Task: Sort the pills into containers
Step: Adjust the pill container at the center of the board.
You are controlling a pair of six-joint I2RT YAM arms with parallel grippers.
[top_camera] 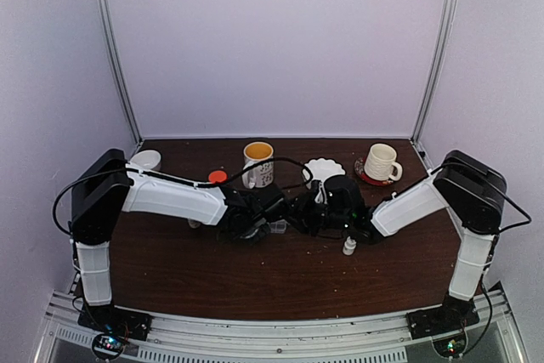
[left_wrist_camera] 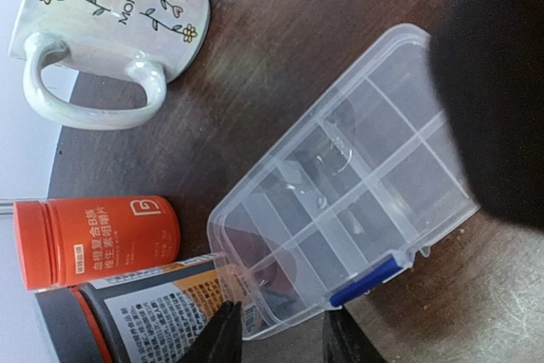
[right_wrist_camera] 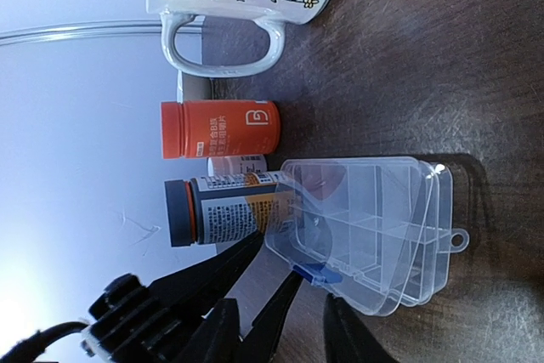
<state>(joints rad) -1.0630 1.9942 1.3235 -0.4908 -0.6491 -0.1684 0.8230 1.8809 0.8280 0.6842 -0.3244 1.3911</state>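
Observation:
The clear organizer box (left_wrist_camera: 357,184) lies flat on the dark table, and its containers look empty. A blue latch (left_wrist_camera: 365,282) sits on its near edge. In the right wrist view the box (right_wrist_camera: 374,235) has its lid edge slightly lifted. My left gripper (left_wrist_camera: 283,337) has a finger on each side of the box's near corner, touching it beside the latch. My right gripper (right_wrist_camera: 283,331) stands open just short of the latch (right_wrist_camera: 316,273), holding nothing, with a left finger (right_wrist_camera: 276,308) crossing its gap. Pills are too small to make out; pale specks (top_camera: 297,258) dot the table.
An orange bottle (left_wrist_camera: 93,242) and a grey-capped bottle (left_wrist_camera: 144,312) stand by the box's end. A flowered mug (left_wrist_camera: 110,14) stands beyond them. A small white bottle (top_camera: 348,246) stands near the right arm. A white bowl (top_camera: 146,160), scalloped dish (top_camera: 324,167) and mug on a saucer (top_camera: 381,163) line the back.

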